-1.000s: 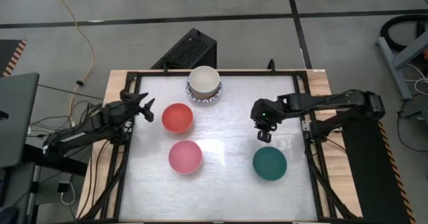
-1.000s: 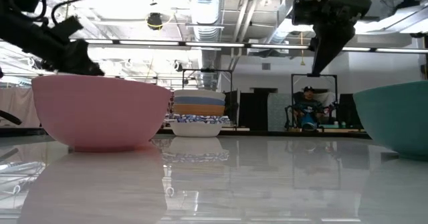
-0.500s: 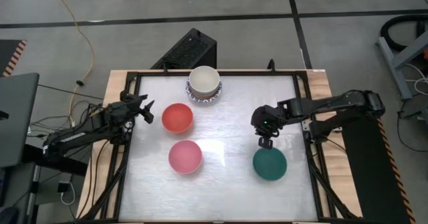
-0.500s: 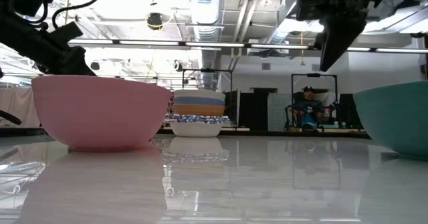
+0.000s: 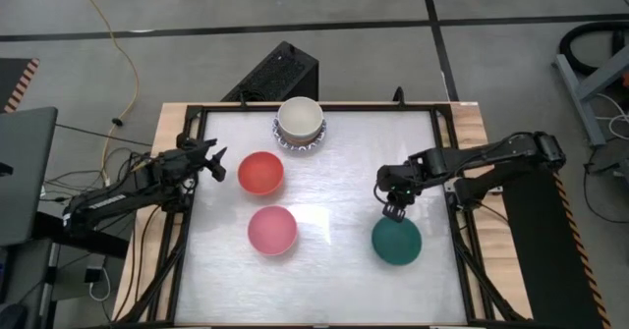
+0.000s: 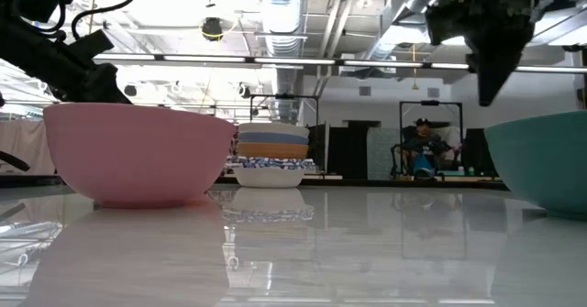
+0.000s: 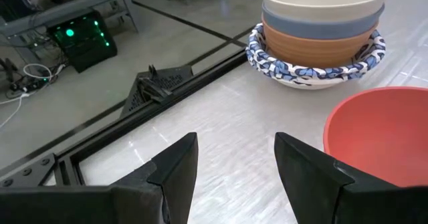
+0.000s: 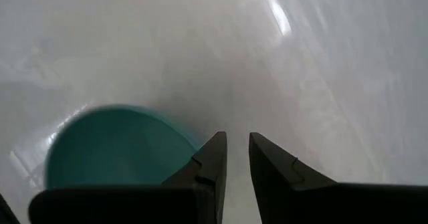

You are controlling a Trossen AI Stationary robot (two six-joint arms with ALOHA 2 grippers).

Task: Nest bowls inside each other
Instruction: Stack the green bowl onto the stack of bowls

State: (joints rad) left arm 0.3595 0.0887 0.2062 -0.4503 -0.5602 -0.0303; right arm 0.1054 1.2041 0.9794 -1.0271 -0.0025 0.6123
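Note:
A stack of bowls (image 5: 300,121), cream on top and a blue-patterned one at the bottom (image 7: 321,37), stands at the table's far edge. A red bowl (image 5: 260,173), a pink bowl (image 5: 271,230) and a dark green bowl (image 5: 396,241) each rest on their base, apart from one another. My left gripper (image 5: 214,160) waits open at the left edge, beside the red bowl (image 7: 381,130). My right gripper (image 5: 395,209) hangs pointing down above the green bowl's far rim (image 8: 114,144). A narrow gap shows between its fingers (image 8: 237,150), with nothing in it.
A black frame (image 5: 187,221) borders the white tabletop. Open tabletop lies between the pink and green bowls and along the near edge. Beyond the table in the low view, a person (image 6: 424,147) sits far back in the room.
My right gripper has gone toward the table's near edge, from open tabletop to a place over the green bowl's far rim. Its wrist has rolled on the way. The bowls and my left arm have kept still.

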